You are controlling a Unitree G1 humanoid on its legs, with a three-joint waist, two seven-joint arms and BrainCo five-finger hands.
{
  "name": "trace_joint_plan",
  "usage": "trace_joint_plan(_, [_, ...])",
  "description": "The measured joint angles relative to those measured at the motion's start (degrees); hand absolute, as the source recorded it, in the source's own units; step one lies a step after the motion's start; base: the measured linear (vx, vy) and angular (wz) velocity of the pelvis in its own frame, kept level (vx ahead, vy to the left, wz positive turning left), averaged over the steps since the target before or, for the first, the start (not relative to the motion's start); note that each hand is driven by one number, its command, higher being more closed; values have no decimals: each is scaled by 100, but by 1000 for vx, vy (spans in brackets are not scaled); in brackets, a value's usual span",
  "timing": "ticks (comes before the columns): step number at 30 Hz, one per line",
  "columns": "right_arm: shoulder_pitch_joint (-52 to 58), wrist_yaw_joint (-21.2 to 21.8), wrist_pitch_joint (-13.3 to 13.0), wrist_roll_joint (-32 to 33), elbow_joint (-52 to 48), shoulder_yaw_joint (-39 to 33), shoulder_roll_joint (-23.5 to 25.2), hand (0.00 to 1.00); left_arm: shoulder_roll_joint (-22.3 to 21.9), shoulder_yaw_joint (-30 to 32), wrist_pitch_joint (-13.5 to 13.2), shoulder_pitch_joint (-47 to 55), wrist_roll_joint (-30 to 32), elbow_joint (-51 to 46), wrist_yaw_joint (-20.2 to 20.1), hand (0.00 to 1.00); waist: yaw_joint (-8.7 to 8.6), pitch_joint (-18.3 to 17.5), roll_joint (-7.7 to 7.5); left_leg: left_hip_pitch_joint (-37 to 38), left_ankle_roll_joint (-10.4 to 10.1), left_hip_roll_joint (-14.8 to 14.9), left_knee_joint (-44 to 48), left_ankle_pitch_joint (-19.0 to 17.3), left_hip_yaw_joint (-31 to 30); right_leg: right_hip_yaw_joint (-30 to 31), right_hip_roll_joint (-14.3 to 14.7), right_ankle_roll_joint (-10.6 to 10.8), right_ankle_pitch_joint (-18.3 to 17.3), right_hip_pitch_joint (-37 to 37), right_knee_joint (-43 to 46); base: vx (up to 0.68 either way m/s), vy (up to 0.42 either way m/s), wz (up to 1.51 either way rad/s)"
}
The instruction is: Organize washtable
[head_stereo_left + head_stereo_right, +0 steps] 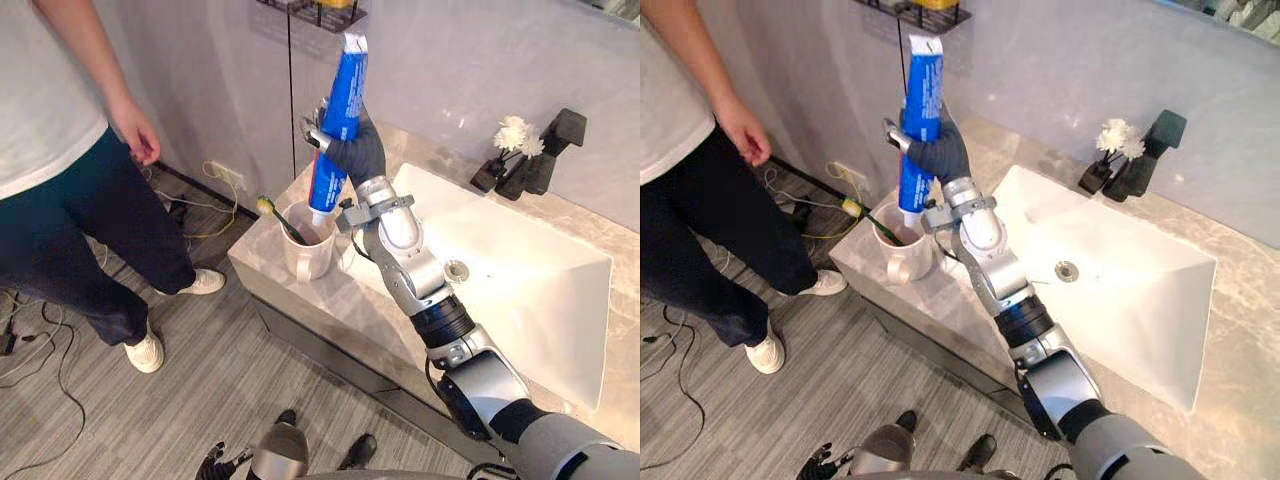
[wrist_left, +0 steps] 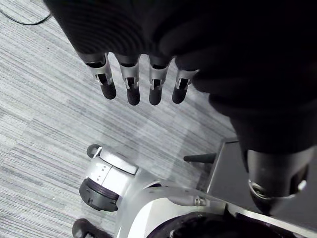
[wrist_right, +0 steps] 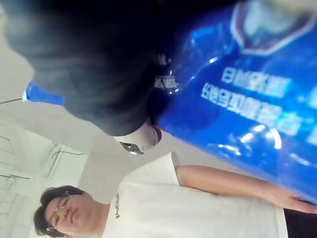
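Your right hand (image 1: 355,150) clasps the toothpaste tube (image 1: 343,90) cap-down at the cup (image 1: 305,262), toothbrush (image 1: 270,208) already in; release remains, left hand (image 2: 130,79) idle, fingers straight.

R hand (image 1: 358,152) raised, gripping tube (image 1: 343,85); L hand (image 2: 130,82) low, fingers (image 2: 154,85) straight.

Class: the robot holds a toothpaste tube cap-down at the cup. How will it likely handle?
The tube looks soft-walled and glossy, so it may dent or slip in the right hand. Taller than the cup, it will probably lean on the rim.
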Motion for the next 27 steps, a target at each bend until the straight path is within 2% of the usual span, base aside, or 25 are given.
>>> trace_joint_plan(8, [315, 222, -5, 40, -152, 141, 35, 100, -35, 5, 1, 18, 4, 92, -11, 0, -35, -121, 47, 40, -3, 0, -11, 2, 11, 14, -1, -1, 1, 26, -1, 0, 40, -1])
trace_joint_plan(27, [329, 74, -7, -237, -167, 133, 24, 100, -35, 8, -6, 17, 7, 110, -22, 0, -26, -123, 51, 60, -6, -27, -21, 3, -30, -37, -29, 3, -3, 76, -1, -1, 33, 1])
